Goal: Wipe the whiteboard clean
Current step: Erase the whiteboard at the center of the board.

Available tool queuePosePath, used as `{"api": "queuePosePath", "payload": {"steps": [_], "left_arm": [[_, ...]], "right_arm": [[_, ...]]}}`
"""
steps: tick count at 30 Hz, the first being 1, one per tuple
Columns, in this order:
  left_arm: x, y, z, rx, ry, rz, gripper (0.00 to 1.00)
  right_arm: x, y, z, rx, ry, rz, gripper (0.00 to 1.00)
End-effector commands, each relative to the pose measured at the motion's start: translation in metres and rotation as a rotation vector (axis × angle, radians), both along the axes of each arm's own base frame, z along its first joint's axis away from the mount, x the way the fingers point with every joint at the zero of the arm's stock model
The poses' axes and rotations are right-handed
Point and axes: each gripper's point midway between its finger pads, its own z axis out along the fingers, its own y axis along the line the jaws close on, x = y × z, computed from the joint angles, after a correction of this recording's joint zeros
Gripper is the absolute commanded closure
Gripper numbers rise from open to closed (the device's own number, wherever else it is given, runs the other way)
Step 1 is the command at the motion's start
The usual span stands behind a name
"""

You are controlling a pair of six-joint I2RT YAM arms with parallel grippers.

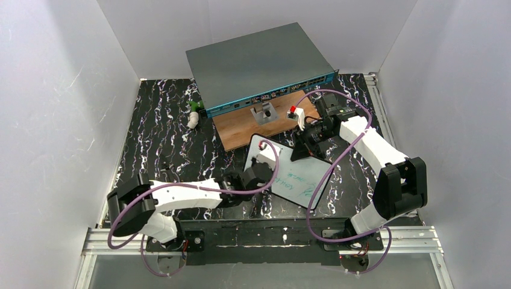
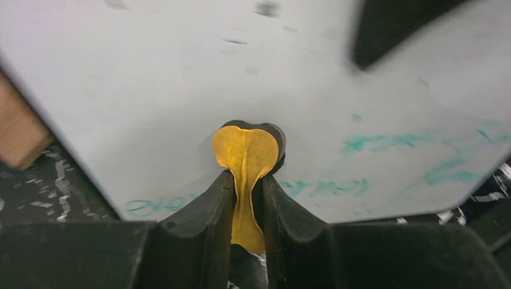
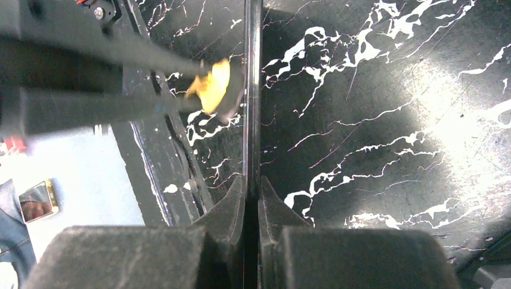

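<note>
Pinching a yellow pad (image 2: 246, 150) in my left gripper (image 2: 248, 192), I hold it against the whiteboard (image 2: 150, 90) at 12 o'clock; my right gripper (image 3: 252, 188) clamps its edge, also at 12

Pretty clearly a robotics lab test cell, not anyone's home. Plain white panel walls (image 1: 60, 90) box in a small table (image 1: 156, 114) with a black marble-look top. Two white-and-black robot arms, left arm (image 1: 181, 195) and right arm (image 1: 373, 150), are mounted on an aluminium rail frame (image 1: 114, 241) at the near edge. Purple cables (image 1: 329, 91) loop off them, and a grey rack-style box (image 1: 259, 60) with a teal, port-lined front sits at the back.
</note>
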Motion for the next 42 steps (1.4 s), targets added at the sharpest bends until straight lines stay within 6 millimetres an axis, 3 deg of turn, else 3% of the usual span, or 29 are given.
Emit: {"api": "queuePosePath", "payload": {"steps": [1, 7, 11, 20, 31, 38, 42], "left_arm": [[-0.028, -0.044, 0.004, 0.008, -0.049, -0.164, 1.00], [-0.032, -0.074, -0.002, 0.112, -0.077, -0.184, 1.00], [-0.019, -0.070, 0.002, 0.166, -0.103, -0.102, 1.00], [0.005, -0.049, 0.034, 0.118, -0.144, 0.024, 1.00], [-0.001, -0.068, 0.063, 0.021, -0.131, -0.039, 1.00], [-0.019, -0.084, 0.033, 0.060, -0.052, -0.156, 1.00], [-0.030, -0.082, 0.012, 0.102, -0.005, -0.177, 1.00]], "right_arm": [[-0.001, -0.001, -0.003, -0.017, -0.042, 0.041, 0.99], [-0.001, -0.001, -0.003, -0.016, -0.042, 0.041, 0.99], [-0.001, -0.001, -0.003, -0.017, -0.042, 0.041, 0.99], [-0.001, -0.001, -0.002, -0.017, -0.047, 0.041, 0.99], [-0.001, -0.001, -0.004, -0.025, -0.047, 0.041, 0.99], [0.000, -0.002, -0.006, -0.031, -0.046, 0.038, 0.99], [-0.001, -0.001, -0.006, -0.026, -0.038, 0.042, 0.99]]}}
